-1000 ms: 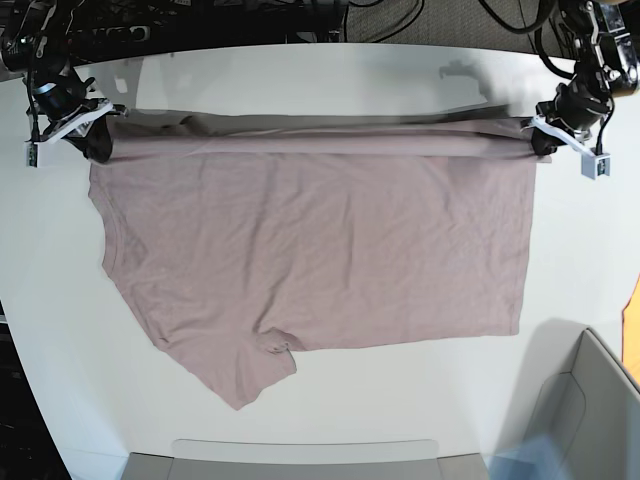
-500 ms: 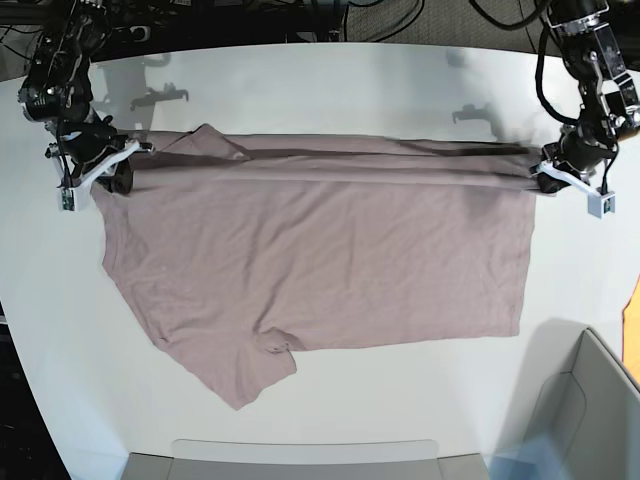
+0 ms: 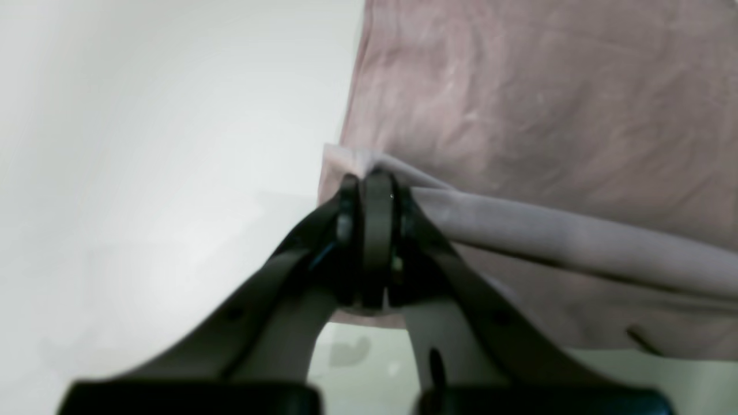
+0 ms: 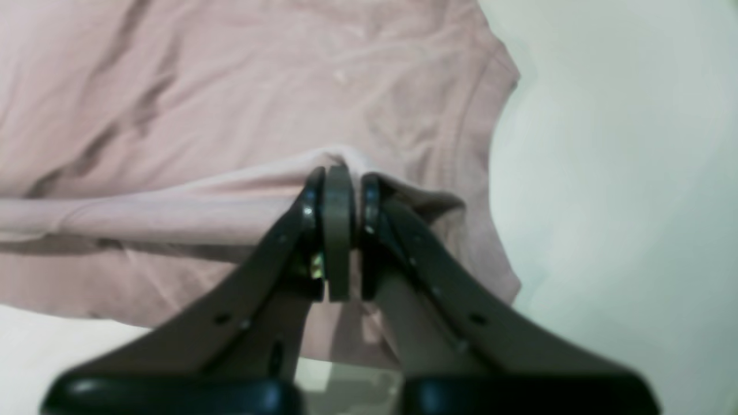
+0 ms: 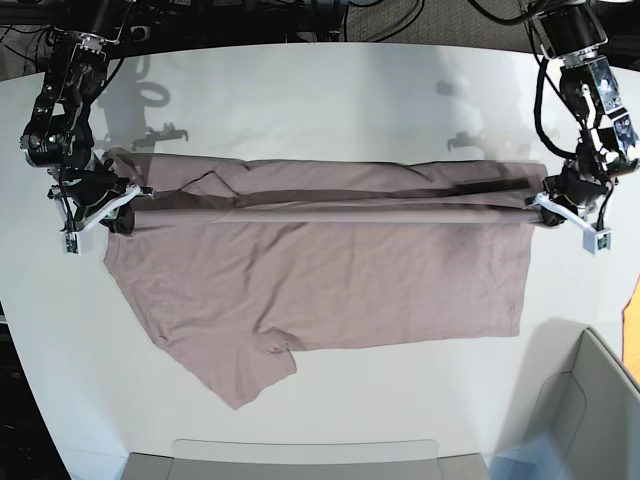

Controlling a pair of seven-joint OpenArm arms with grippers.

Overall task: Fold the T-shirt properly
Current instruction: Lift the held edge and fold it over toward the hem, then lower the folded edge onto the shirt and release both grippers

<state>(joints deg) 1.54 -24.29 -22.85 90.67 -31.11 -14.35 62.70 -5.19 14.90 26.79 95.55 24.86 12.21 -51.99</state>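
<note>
The dusty pink T-shirt point(image 5: 330, 270) lies spread on the white table point(image 5: 320, 90), neck to the left and one sleeve pointing to the near edge. Its far edge is lifted and stretched taut as a long fold between both grippers. My left gripper point(image 5: 545, 212) is shut on the hem-side corner of that fold at the right. In the left wrist view the left gripper point(image 3: 372, 178) pinches bunched T-shirt point(image 3: 548, 104) cloth. At the left, near the neck, my right gripper point(image 5: 118, 222) is shut on the shoulder end. The right wrist view shows the right gripper point(image 4: 340, 173) clamped on T-shirt point(image 4: 230, 86) fabric.
A grey bin point(image 5: 590, 400) stands at the near right corner, with something orange point(image 5: 633, 320) at the right edge beside it. A flat grey tray point(image 5: 300, 455) sits along the near edge. Cables and dark frame parts run behind the table's far edge.
Both grippers have moved toward the near side, carrying the shirt's far edge with them. The folded-over strip now lies lower over the shirt's body, and more cloth shows behind it.
</note>
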